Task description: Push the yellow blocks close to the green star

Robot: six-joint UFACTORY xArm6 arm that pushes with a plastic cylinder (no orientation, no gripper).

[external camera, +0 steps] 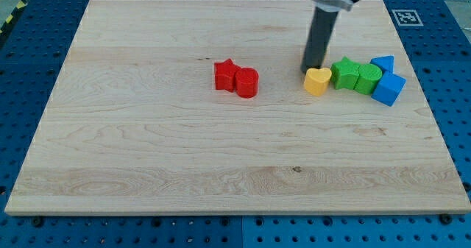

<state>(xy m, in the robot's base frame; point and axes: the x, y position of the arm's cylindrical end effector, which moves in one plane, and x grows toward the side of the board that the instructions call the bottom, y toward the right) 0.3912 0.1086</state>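
Camera view showed my tip (pixel 312 69) resting on the wooden board (pixel 147 152), just above and touching the upper left edge of the yellow heart block (pixel 318 81). I carried no fingers, only the straight dark rod, so nothing was clenched or grasped. The yellow heart sat pressed against the green star (pixel 342 72), which adjoined a second green block (pixel 367 79). At the view's right of those, a blue block (pixel 388 90) and a blue triangular block (pixel 383 62) clustered together. Well apart, toward the board's middle, a red star (pixel 226 76) touched a red cylinder (pixel 247 82).
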